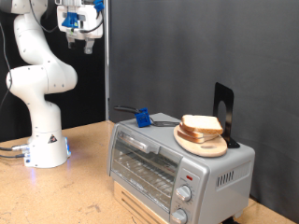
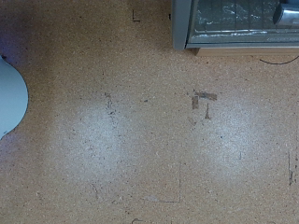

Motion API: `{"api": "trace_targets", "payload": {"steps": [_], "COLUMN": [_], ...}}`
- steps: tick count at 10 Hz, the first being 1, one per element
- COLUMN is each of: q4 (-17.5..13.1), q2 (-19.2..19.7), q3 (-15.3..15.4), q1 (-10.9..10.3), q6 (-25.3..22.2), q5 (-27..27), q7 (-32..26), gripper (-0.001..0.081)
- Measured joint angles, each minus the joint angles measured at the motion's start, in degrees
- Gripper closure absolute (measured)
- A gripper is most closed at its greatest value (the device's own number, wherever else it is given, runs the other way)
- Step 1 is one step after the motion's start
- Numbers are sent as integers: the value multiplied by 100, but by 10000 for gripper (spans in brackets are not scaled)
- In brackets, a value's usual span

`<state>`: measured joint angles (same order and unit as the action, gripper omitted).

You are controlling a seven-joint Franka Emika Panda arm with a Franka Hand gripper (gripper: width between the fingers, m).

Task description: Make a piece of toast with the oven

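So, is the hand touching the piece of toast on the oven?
Apart. The exterior view shows the hand raised high near the top edge, with a wide gap to the piece of toast lying on top of the oven.

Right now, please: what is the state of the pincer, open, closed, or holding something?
Pincer: raised high at the exterior view's top left, far from the oven, holding nothing visible; it is open.

oven (image 2: 238, 23): cut off by the wrist view's edge
gripper (image 1: 82, 39): open
arm's top: cropped
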<state>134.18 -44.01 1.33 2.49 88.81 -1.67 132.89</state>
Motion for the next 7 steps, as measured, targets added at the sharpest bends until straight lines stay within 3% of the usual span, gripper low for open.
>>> {"api": "trace_targets", "payload": {"steps": [3,6,7], "q4": [3,147,142], "q2": [2,170,161], "q3": [-268,-673,-652], "q1": [-358,-834,-796], "q6": [377,1164,1098], "q5": [-182,-322,-317], "q7": [-1758,-3591,-3406], "gripper": [124,124,124]}}
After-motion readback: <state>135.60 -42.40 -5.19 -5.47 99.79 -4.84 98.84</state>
